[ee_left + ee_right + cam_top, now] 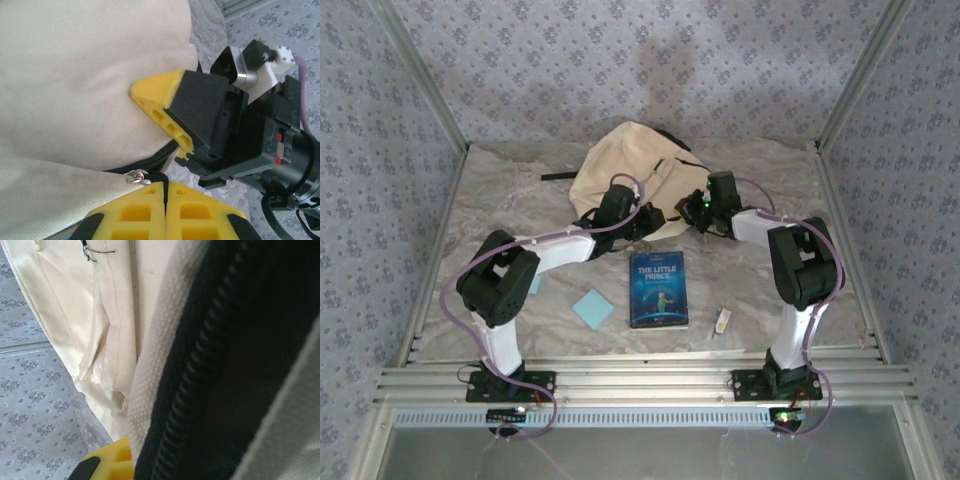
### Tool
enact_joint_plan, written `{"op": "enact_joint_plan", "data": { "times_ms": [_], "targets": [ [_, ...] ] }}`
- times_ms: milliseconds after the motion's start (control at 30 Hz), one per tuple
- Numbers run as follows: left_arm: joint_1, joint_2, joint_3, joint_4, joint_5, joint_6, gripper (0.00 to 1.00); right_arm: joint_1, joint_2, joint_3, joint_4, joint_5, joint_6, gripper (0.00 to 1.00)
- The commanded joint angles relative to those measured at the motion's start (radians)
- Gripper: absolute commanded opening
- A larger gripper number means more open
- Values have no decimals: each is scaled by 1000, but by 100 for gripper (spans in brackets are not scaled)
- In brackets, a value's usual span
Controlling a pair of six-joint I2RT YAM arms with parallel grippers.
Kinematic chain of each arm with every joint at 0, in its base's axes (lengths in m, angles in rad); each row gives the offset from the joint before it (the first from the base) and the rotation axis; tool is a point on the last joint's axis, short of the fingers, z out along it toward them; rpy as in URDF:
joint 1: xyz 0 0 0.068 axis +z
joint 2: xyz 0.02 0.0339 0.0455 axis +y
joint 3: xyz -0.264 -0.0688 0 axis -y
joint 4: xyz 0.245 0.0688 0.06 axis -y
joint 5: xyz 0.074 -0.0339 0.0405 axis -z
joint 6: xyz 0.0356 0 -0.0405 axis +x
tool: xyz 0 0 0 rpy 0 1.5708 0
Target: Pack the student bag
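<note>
At 12 o'clock on the marble-patterned table [750, 290], the large cream fabric student bag [620, 165] lay slumped. The left gripper [165, 187], fingers closed at the metal zipper pull [137, 176], seemed set to draw it open. The right gripper [692, 212], its grip impossible to tell, braced the fabric from 4 o'clock.

Both arms elbows-up, reaching fwd; L gripper [165, 192] fingers pressed together, R gripper [692, 208] spread unclear.

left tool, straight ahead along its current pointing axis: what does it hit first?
The student bag. The left tool looks shut on the zipper pull, so cream fabric lies directly ahead. The right tool's yellow finger sits slightly right of that line; depth is unclear.
</note>
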Motion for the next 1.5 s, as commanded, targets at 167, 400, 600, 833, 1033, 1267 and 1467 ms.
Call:
{"op": "enact_joint_plan", "data": {
  "times_ms": [167, 400, 600, 833, 1033, 1267, 1467],
  "targets": [
    [233, 18, -172, 65, -200, 106, 0, -78, -133, -119, 5, 19, -23, 0],
    [425, -47, -191, -7, -298, 186, 0, -113, -163, -125, -28, 17, -58, 0],
    [447, -88, -114, -119, -214, 190, 4, -86, -151, -69, -52, -14, -113, 4],
    [377, -232, -126, -384, -129, 219, 81, -26, -218, 13, -335, 4, -336, 97],
    [318, -371, -244, -481, -31, 216, 80, 27, -318, -30, -571, 10, -475, 93],
    [187, -342, -291, -493, 83, 184, 78, 137, -390, -152, -646, 51, -518, 83],
    [108, -254, -299, -433, 146, 147, 73, 192, -397, -241, -613, 104, -503, 77]
  ]
}}
